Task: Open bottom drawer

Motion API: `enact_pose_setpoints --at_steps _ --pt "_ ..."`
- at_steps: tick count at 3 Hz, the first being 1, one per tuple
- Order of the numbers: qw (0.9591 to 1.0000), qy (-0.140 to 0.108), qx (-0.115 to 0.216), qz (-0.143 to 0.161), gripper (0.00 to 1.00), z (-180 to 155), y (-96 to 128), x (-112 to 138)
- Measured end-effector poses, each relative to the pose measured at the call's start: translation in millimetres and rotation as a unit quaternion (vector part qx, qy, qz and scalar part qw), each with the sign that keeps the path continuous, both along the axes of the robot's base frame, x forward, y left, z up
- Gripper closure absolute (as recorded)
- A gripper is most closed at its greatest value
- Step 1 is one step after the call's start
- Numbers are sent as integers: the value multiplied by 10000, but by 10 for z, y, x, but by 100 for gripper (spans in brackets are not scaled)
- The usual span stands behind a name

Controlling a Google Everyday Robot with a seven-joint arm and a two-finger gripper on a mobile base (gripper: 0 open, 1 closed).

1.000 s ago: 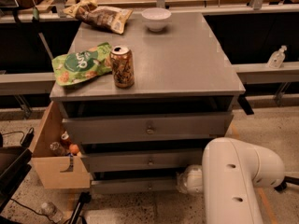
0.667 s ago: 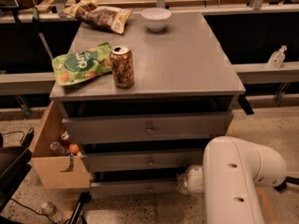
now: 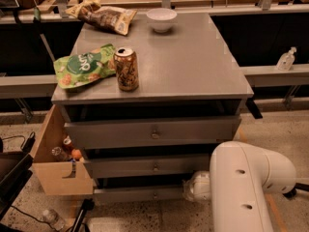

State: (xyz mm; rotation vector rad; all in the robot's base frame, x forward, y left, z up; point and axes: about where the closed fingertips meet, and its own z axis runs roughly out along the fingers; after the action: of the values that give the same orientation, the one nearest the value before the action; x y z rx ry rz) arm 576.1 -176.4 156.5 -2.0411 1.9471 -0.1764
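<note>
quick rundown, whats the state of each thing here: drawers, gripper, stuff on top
bottom drawer: not visibly pulled out
middle drawer: looks shut
top drawer: looks shut or nearly so
gripper: low, at the bottom drawer's right end, mostly hidden by the arm
can: upright
bowl: upright, looks empty
green bag: lying flat
brown bag: lying flat

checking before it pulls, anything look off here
The wooden box left of the cabinet leans outward. A bottle lies on the floor below. The gripper is at the right end of the bottom drawer.
</note>
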Motion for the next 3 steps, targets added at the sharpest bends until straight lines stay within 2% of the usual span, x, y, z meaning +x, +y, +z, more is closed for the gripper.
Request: enact_pose_setpoints --at_steps 1,3 --pt "10000 0 0 0 83 0 0 0" --pt "10000 1 0 0 35 0 1 -1"
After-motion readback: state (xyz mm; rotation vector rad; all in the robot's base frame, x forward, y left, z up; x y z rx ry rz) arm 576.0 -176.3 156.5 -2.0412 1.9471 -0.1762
